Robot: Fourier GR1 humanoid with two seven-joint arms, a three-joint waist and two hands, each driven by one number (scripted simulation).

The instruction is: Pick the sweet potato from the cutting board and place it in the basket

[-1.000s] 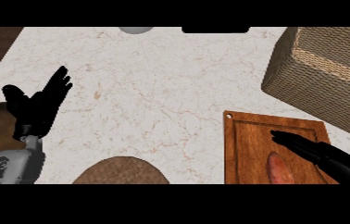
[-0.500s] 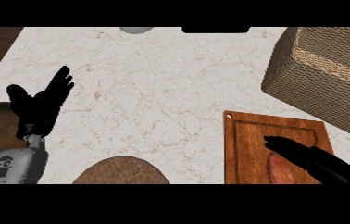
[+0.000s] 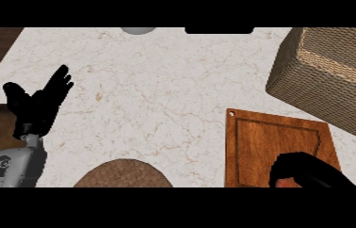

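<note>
The wooden cutting board [image 3: 268, 135] lies at the lower right of the counter. My right hand [image 3: 306, 168] is over its near end, fingers curled down round the sweet potato [image 3: 281, 183]. Only a reddish sliver of the potato shows under the fingers at the view's lower edge. The woven basket [image 3: 323, 74] stands beyond the board at the right edge, and its inside is out of view. At the left edge my left hand [image 3: 40, 104] rests open with fingers up, well away from the board.
A brown rounded object [image 3: 122, 175] sits at the lower edge, left of the board. A grey round thing [image 3: 139, 30] and a black object [image 3: 219, 30] lie at the counter's far edge. Marble counter spreads between the hands.
My right hand's fingers, stretched out over the board before, have curled down over the sweet potato and hide most of it. The left hand has barely moved.
</note>
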